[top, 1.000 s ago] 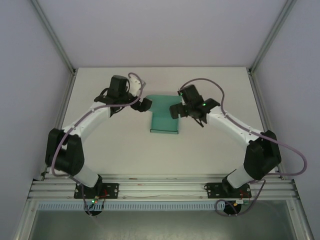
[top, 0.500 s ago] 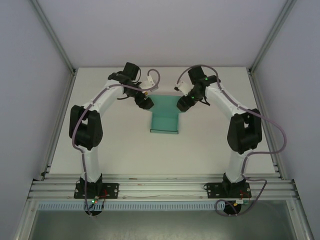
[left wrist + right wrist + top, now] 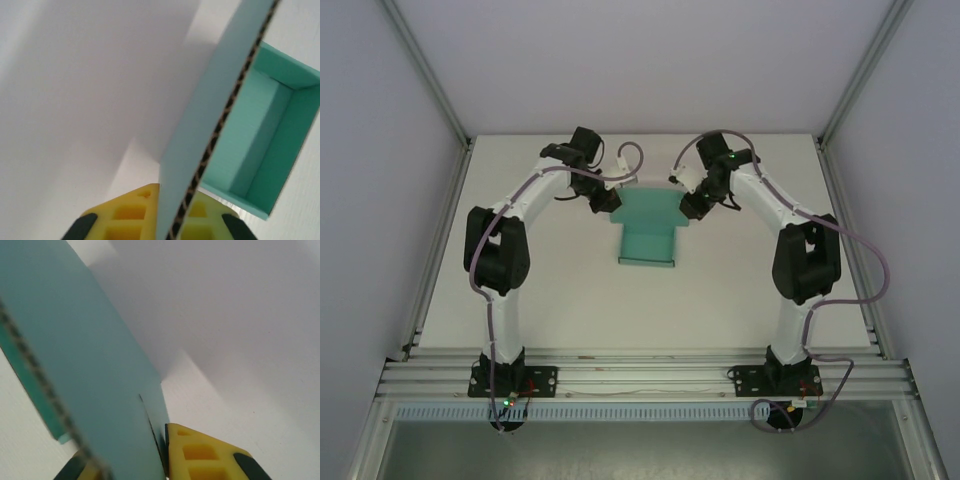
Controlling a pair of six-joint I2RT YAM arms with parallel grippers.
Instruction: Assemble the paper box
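Observation:
The teal-green paper box (image 3: 649,227) lies mid-table, its near part folded into a shallow tray and its far part a wide raised panel. My left gripper (image 3: 607,201) is shut on the panel's left edge; in the left wrist view the card (image 3: 210,125) runs edge-on between the yellow fingers (image 3: 127,215), with the box's open cavity (image 3: 260,135) beyond. My right gripper (image 3: 690,203) is shut on the panel's right edge; in the right wrist view the card (image 3: 85,370) fills the left side, pressed against a yellow finger (image 3: 200,455).
The white table (image 3: 520,290) is framed by grey walls and aluminium posts (image 3: 850,90). A metal rail (image 3: 640,380) with both arm bases runs along the near edge. Purple cables (image 3: 880,280) loop off each arm.
Both arms swung up and back toward the far end of the box a second ago. Since half a second ago the grippers have drawn slightly apart on the panel edges.

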